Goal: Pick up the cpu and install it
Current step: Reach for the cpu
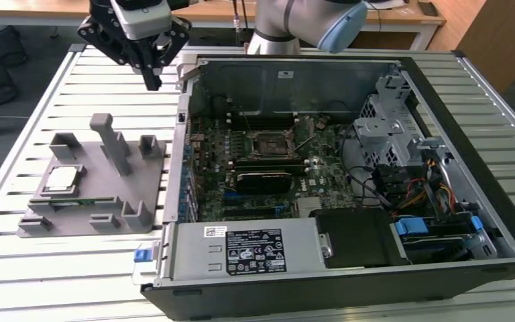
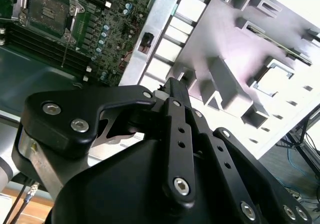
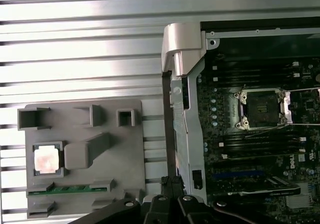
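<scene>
The cpu is a small silvery square chip lying flat in a pocket of a grey holder on the slatted table, at the exterior view's left. It also shows in the first wrist view. My gripper hangs above the table beyond the holder, near the case's back left corner, well apart from the cpu. Its black fingers are shut together with nothing between them. The empty socket sits on the green motherboard inside the open case and shows in both wrist views.
The open black computer case fills the table's middle and right, with a power supply, drive cage and cables. A green memory stick stands in the holder near the cpu. The holder has tall grey posts.
</scene>
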You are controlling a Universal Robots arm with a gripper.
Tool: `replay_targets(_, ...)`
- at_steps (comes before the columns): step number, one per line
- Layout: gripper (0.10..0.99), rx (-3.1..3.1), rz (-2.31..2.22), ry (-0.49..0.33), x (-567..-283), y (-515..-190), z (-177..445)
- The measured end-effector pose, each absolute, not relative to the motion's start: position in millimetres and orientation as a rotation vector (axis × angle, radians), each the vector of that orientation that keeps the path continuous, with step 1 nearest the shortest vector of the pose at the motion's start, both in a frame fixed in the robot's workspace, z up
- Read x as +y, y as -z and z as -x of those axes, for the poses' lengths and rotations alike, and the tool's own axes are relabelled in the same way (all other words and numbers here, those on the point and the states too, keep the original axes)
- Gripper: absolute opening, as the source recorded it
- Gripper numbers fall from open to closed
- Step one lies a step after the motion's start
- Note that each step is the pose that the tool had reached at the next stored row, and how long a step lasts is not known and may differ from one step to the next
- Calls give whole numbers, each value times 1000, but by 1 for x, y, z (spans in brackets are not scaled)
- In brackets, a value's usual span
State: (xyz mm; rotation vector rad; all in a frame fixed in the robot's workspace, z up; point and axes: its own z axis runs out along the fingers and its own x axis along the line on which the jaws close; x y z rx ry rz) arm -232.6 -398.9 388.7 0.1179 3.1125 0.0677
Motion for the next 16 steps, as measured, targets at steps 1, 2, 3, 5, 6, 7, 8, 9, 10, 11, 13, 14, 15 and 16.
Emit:
replay_targets(1, 106, 3112, -118, -68, -399, -389, 234)
replay_targets(2, 106, 3112, -118, -68, -399, -389, 235)
replay_targets(3, 106, 3113, -118, -68, -399, -389, 236)
replay_targets(5, 106, 3112, -118, -68, -399, -388, 238)
replay_targets(6, 106, 3112, -118, -68, -399, -388, 239)
replay_targets(7, 106, 3112, -118, -68, -399, -388, 239)
replay_targets(8, 106, 3113, -118, -68, -399, -388, 240)
replay_targets(9, 106, 3113, -118, -68, -399, -388, 241)
replay_targets(10, 106, 3113, -118, -68, -399, -388, 242)
replay_targets(11, 106, 3113, -118, -68, -399, -388, 243)
replay_targets(13, 106, 3112, -118, -68, -399, -388, 245)
replay_targets(14, 106, 3112, -118, -68, -399, -388, 247)
replay_targets(15, 106, 3112, -118, -68, -399, -388, 248)
replay_targets(16, 106, 3112, -118, -68, -399, -388, 250)
